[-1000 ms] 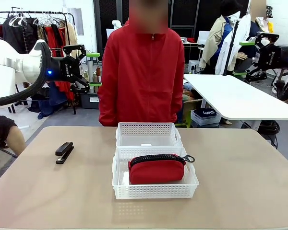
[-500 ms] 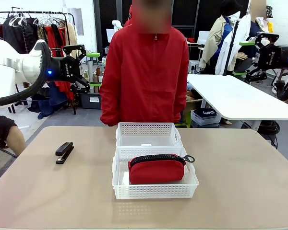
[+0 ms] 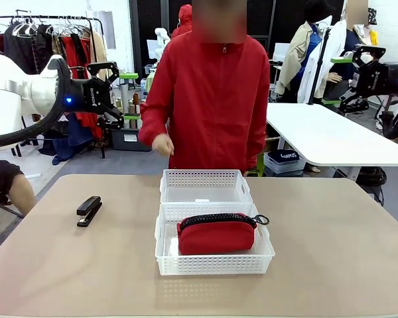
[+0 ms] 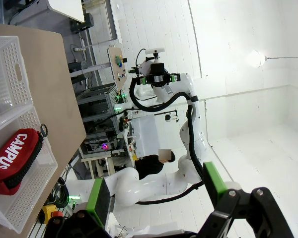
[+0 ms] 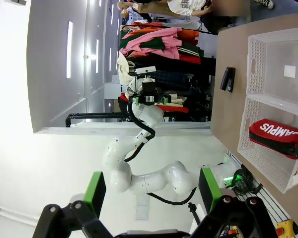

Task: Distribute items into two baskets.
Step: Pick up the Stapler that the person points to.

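Two white baskets (image 3: pixel 205 177), one red pouch (image 3: pixel 216 238), one black stapler (image 3: pixel 89 211).

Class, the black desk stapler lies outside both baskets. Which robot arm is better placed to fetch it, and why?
Left. The black desk stapler lies on the left of the table, nearer the open left gripper; the open right gripper hangs far right, past both white lattice baskets.

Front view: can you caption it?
Red fabric pouch sits in near white plastic basket; black stapler lies outside.
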Motion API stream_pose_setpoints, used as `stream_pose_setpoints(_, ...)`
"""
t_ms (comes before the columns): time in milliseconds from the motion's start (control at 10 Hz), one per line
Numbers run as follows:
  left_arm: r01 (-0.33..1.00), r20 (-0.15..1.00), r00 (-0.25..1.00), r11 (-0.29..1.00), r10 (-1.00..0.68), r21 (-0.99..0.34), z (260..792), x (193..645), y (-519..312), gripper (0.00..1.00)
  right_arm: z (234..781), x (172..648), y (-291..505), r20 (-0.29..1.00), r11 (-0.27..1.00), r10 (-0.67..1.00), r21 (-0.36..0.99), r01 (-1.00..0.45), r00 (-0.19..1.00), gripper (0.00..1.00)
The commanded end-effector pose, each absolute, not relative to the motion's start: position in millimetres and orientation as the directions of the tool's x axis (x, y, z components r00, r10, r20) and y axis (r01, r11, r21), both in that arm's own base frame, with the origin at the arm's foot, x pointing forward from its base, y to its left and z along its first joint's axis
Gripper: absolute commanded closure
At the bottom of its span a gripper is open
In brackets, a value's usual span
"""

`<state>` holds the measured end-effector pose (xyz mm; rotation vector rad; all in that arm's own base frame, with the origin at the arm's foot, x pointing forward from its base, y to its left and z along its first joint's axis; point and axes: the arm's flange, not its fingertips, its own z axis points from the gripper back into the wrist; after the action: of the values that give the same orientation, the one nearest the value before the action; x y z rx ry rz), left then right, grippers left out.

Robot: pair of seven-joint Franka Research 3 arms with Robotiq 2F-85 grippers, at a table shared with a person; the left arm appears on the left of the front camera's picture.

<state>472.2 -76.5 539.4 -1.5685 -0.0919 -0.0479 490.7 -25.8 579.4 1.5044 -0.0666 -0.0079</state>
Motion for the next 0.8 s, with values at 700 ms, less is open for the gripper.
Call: stream_pose_setpoints(700, 0.074, 0.074, 0.997, 0.008, 0.035, -0.997, 541.9, 479.9, -70.1, 0.0, 580.5, 487.7, -23.4, 0.044, 0.071, -0.059, 0.997, -0.039, 0.997, 0.0)
